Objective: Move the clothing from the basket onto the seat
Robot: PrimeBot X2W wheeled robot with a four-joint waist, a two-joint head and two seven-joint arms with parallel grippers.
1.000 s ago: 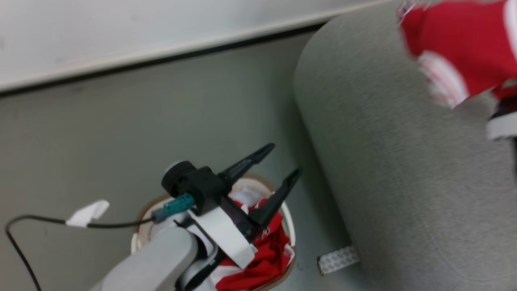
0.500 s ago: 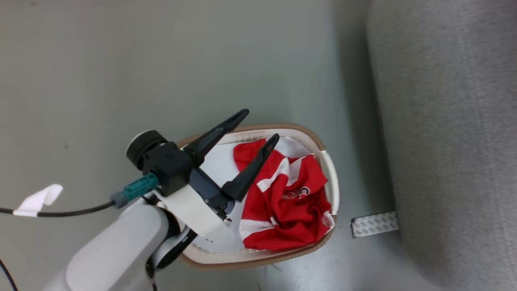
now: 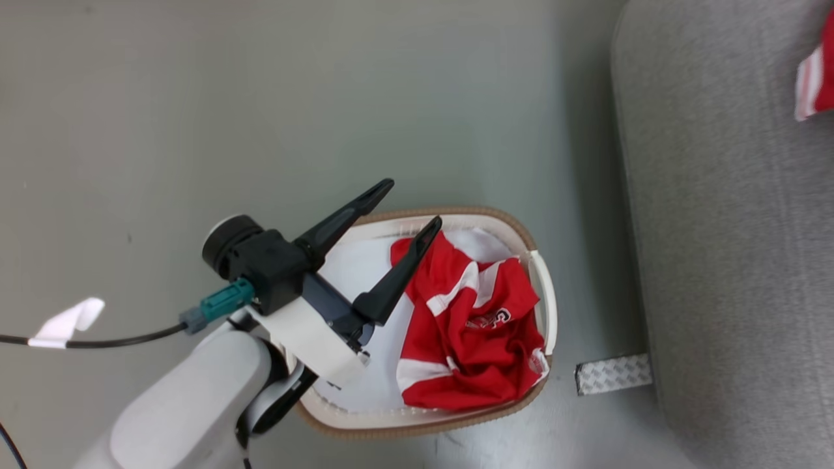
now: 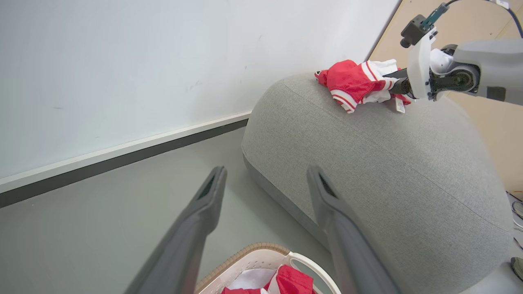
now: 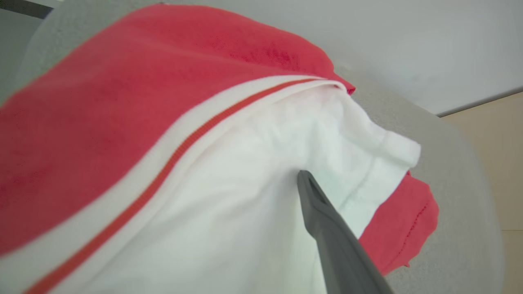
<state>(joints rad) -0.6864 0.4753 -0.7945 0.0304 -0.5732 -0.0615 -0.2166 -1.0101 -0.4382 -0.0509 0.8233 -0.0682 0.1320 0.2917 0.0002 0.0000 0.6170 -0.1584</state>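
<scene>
Step in hand: drop-off of item one, with the pick of item two coming up. One red-and-white garment [image 4: 353, 81] lies bunched on top of the grey seat [image 4: 367, 171]. The right gripper [image 4: 394, 85] is at that garment with its fingers buried in the folds. In the right wrist view one dark finger [image 5: 327, 228] lies against the white panel and the other is hidden by cloth. The jaws are parted, not pinching, so release is confirmed. The garment's weight looks carried by the seat, not hanging.

The other red garment [image 3: 479, 326], with white panels and some lettering, lies crumpled in the right half of the laundry basket [image 3: 546, 293] on a plain white cloth [image 3: 355, 260]. The basket stands on the floor [image 3: 260, 98] just beside the seat, not touching it.

The left gripper [image 3: 414, 203] hovers over the basket's left side. Its jaws are spread wide with nothing between them and no contact with fabric. Its fingers aim out toward the seat rather than down at the clothes.

Judgement: about half done, one of two across. Next, the right arm needs to pull clear without dragging cloth off the rounded top. The left gripper then needs to tilt down into the basket and pinch a red fold only, leaving the white cloth. Risks: snagging both layers, or catching the basket rim.
</scene>
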